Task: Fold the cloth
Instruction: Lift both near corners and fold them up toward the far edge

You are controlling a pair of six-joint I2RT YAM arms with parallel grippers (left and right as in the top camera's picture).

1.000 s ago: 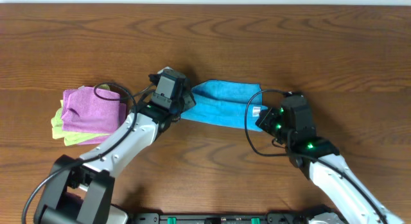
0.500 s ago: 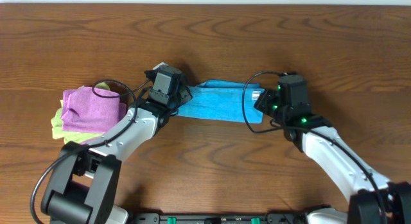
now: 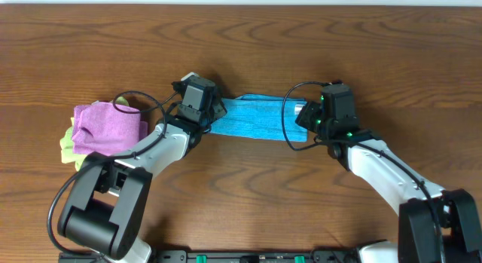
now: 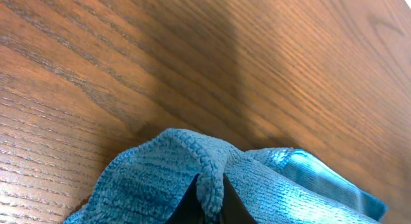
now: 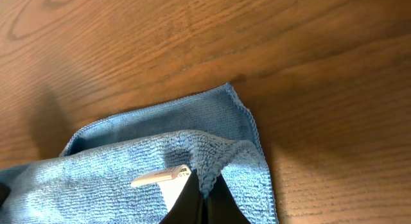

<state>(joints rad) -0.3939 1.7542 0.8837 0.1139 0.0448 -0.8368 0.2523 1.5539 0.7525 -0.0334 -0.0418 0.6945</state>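
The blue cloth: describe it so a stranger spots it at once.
On the wooden table, look near the middle. The cloth is the sky-blue strip pinched by the left pincer and right pincer, unlike the purple cloth and green cloth stacked aside.

I can read no text anywhere; the white tag (image 5: pixel 159 178) on the cloth (image 5: pixel 122 153) carries marks too small to read.

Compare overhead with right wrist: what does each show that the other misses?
Overhead only: the purple cloth stacked on the light green cloth at left, and the left gripper at the blue cloth's left end. Right wrist only: the right gripper shut, pinching up a ridge of fabric beside the white tag, plus the stitched hem. Both: that blue cloth on the wooden table.
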